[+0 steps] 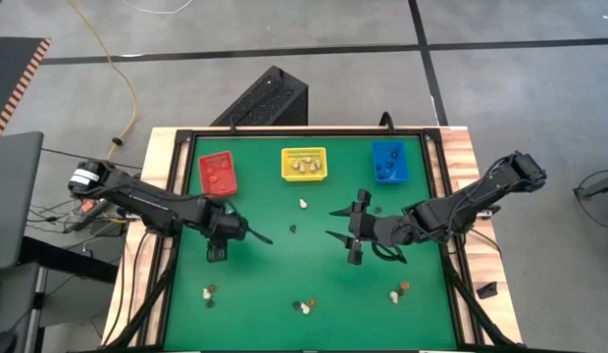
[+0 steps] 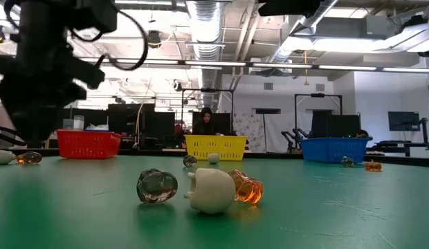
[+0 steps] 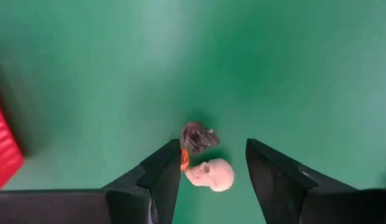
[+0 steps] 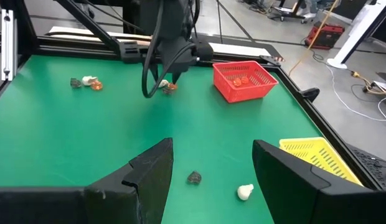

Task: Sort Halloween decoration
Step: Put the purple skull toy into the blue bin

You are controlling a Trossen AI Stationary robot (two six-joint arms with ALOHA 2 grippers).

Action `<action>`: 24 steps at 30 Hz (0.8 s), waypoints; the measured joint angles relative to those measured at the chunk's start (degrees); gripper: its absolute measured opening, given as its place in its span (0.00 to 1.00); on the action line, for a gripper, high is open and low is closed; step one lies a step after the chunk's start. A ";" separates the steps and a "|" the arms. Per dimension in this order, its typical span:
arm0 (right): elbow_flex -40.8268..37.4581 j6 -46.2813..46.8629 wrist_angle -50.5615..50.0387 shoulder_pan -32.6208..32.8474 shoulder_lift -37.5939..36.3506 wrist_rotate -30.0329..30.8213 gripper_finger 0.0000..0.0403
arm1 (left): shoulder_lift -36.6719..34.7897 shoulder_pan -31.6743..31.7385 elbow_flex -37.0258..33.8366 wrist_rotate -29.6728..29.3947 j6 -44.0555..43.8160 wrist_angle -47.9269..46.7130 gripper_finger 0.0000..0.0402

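Observation:
The Halloween decoration lies scattered on the green mat as tiny trinkets. My left gripper [image 3: 211,146] points straight down, open, above a small cluster: a black piece [image 3: 199,135], an orange piece [image 3: 184,159] and a cream skull [image 3: 211,175]. These lie on the mat between and just past the fingertips, untouched. In the high view this gripper [image 1: 218,251] stands left of centre, with that cluster [image 1: 208,292] toward the near edge. My right gripper [image 1: 339,226] hovers open right of centre, facing a black trinket [image 4: 194,178] and a white one [image 4: 244,191].
A red bin [image 1: 218,173], a yellow bin [image 1: 304,164] and a blue bin [image 1: 389,162] stand in a row along the far edge. More trinket clusters lie near the front centre [image 1: 302,307] and front right [image 1: 399,291]. A black frame [image 1: 177,137] borders the mat.

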 joint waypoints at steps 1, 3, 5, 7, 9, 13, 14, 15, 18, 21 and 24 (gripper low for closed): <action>0.00 0.40 0.00 0.07 0.00 0.01 0.62 | 0.02 -0.23 -0.83 0.01 0.06 0.39 0.42; 0.00 1.13 0.02 0.25 0.00 0.02 0.62 | 0.02 -0.58 -2.24 -0.13 0.85 0.93 0.42; 0.00 1.14 0.02 0.23 0.00 0.00 0.62 | 0.02 -0.64 -3.57 -1.65 1.00 2.34 0.42; 0.00 1.15 0.02 0.25 0.00 0.00 0.62 | 0.02 -0.62 -4.23 -3.42 1.22 3.81 0.42; 0.00 1.17 0.02 0.25 0.00 0.00 0.62 | 0.02 -0.58 -4.58 -3.61 2.21 4.30 0.42; 0.00 1.16 0.02 0.23 0.00 0.01 0.62 | 0.02 -0.62 -4.83 -3.33 2.53 4.97 0.42; 0.00 1.16 0.04 0.23 0.00 0.01 0.62 | 0.02 -0.62 -4.83 -2.93 2.53 4.95 0.42; 0.00 1.15 0.04 0.23 0.00 0.00 0.62 | 0.02 -0.60 -4.83 -2.66 2.55 5.06 0.42; 0.00 1.14 0.04 0.23 0.00 0.00 0.62 | 0.02 -0.60 -4.83 -2.92 2.27 5.77 0.42; 0.00 1.16 0.04 0.23 0.00 0.01 0.62 | 0.02 -0.60 -4.83 -2.88 1.87 5.76 0.42; 0.00 1.17 0.04 0.23 0.00 0.00 0.62 | 0.02 -0.60 -4.85 -2.85 1.87 5.75 0.42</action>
